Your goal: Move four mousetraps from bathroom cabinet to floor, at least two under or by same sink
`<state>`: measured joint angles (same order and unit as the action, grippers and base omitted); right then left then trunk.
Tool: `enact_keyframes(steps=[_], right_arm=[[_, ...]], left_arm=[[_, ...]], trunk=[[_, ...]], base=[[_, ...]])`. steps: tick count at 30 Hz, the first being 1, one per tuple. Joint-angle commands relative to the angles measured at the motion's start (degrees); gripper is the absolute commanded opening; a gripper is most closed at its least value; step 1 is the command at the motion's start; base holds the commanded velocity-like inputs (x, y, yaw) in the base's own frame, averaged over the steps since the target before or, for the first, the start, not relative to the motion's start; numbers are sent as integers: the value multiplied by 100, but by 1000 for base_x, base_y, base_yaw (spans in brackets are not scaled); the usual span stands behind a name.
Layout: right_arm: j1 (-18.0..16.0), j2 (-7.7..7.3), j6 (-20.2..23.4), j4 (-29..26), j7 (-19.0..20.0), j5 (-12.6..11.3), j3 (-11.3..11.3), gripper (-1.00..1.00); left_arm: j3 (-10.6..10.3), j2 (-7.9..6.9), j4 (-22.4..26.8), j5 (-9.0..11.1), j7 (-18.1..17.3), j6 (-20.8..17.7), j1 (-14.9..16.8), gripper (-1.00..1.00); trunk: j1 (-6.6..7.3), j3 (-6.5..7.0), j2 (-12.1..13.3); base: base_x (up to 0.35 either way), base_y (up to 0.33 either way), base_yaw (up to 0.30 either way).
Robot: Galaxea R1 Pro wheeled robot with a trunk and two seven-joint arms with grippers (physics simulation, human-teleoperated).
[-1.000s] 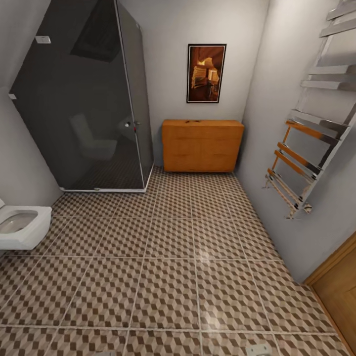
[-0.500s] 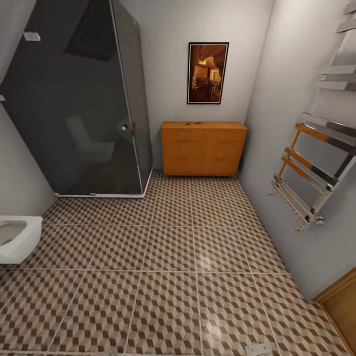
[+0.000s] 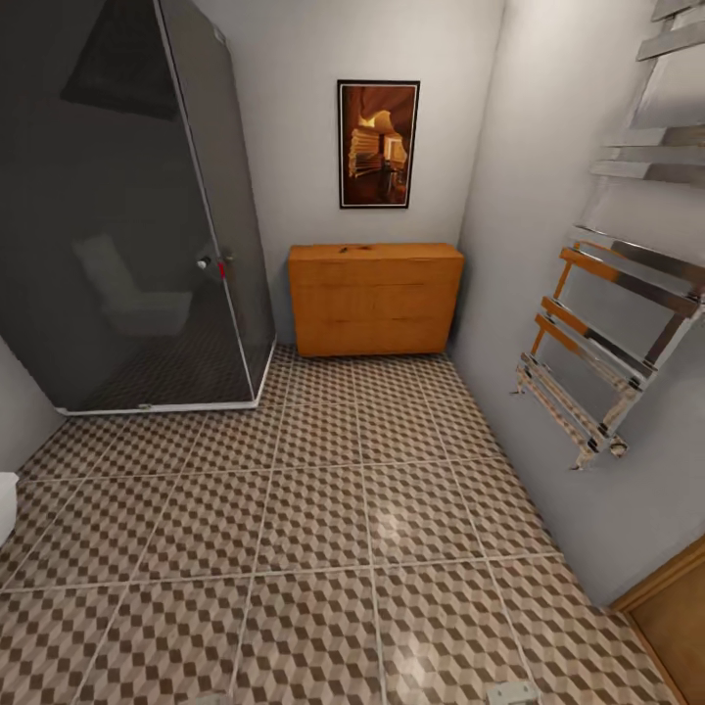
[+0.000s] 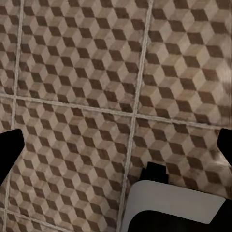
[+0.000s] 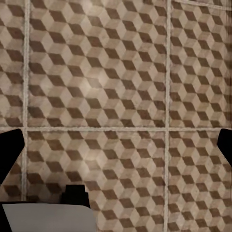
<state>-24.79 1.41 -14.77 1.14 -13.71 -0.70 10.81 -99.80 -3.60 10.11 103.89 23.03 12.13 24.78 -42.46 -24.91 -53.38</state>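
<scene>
Head view: I'm mid-room facing the cabinet (image 3: 375, 299) at 12 o'clock against the far wall, shower (image 3: 127, 215) at 10, towel rack (image 3: 597, 323) at 3, picture (image 3: 378, 144) above the cabinet. Small dark specks sit on the cabinet top, too small to call as mousetraps. No traps on the floor (image 3: 323, 519), so I judge nothing placed yet; all four picks and the sink placement remain, and I'm not within reach of the cabinet. Left wrist view: left gripper (image 4: 118, 145) points down at bare tiles, dark fingertips at both frame edges, spread wide, nothing between. Right wrist view: right gripper (image 5: 118, 145) same pose, aimed at floor, fingers wide apart, empty.
</scene>
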Motion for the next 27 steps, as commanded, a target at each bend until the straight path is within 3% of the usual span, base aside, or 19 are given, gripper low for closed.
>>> enact_keyframes(steps=[1,11,27], right_arm=[[0,0,0,0,0,0,0,100],[1,0,0,0,0,0,0,100],[-3,0,3,0,0,0,0,100]], left_arm=[[-3,0,0,0,0,0,0,100],[-156,0,3,0,0,0,0,100],[-309,0,9,2,0,0,0,100]], trunk=[[0,0,0],[0,0,0],[0,0,0]], base=[[329,-67,-268],[329,-70,-217],[329,-71,-22]])
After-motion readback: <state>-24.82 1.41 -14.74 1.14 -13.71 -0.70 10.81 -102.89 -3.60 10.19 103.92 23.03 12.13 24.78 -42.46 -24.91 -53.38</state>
